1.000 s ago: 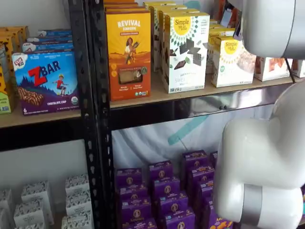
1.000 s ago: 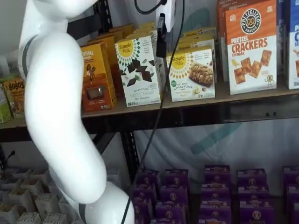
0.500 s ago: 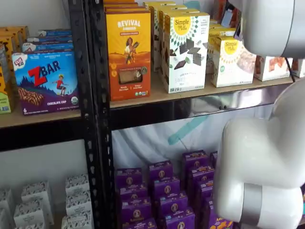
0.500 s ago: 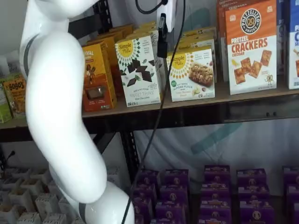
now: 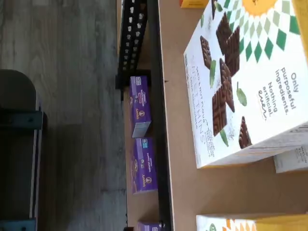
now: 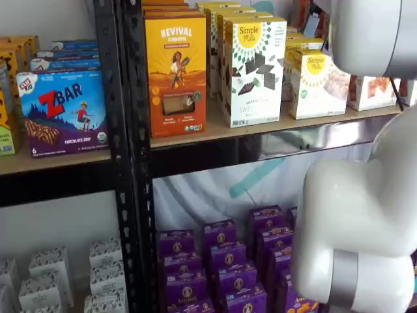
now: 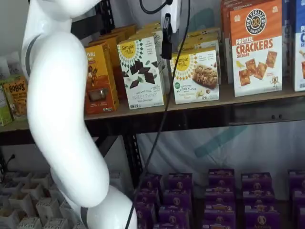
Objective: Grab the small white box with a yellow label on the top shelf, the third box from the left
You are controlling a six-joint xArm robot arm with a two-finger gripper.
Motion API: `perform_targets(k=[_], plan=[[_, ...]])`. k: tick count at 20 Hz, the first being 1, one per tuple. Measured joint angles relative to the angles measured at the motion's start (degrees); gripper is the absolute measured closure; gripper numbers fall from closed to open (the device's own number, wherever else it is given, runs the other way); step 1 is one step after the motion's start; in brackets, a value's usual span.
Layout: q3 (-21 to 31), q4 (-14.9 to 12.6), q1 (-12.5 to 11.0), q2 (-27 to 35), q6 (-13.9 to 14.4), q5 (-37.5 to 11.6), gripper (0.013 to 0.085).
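The small white box (image 7: 196, 76) with a yellow top and round yellow logo stands on the top shelf (image 7: 238, 98), right of a taller white Simple Mills box (image 7: 143, 71). It also shows in a shelf view (image 6: 315, 83), partly behind the white arm. My gripper (image 7: 167, 47) hangs from the upper edge in front of the gap between these two boxes. Only one black finger (image 7: 166, 36) and a cable show, so I cannot tell whether it is open. It holds nothing. In the wrist view the small box (image 5: 250, 223) shows only as an edge beside the taller box (image 5: 245, 86).
An orange Revival box (image 7: 97, 78) stands left of the taller box; an orange-and-white pretzel cracker box (image 7: 255, 47) stands to the right. Purple boxes (image 7: 219, 191) fill the lower level. The white arm (image 7: 62, 109) fills the left foreground. A blue Z Bar box (image 6: 62, 111) sits on the neighbouring shelf.
The black finger and cable have drifted slightly to the right. The boxes have not moved.
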Motion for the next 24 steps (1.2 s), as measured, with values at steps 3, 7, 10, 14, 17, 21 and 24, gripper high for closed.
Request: perform_targets(k=[3, 7, 10, 14, 17, 21, 24], plan=[[-0.05, -0.14, 0.08, 0.04, 0.02, 0.23, 0.0130], [-0.02, 0.33, -0.05, 0.03, 0.07, 0.15, 0.0130], [-0.39, 0.72, -0.17, 0.29, 0.14, 0.07, 0.0130], [-0.74, 1.04, -0.19, 0.63, 0.19, -0.41, 0.0130], [-0.83, 1.09, -0.20, 0.81, 0.15, -1.20, 0.0130], [-0.40, -0.23, 0.61, 1.03, 0.09, -2.68, 0.0130], [0.70, -0.96, 1.31, 1.00, 0.09, -4.49, 0.0130]])
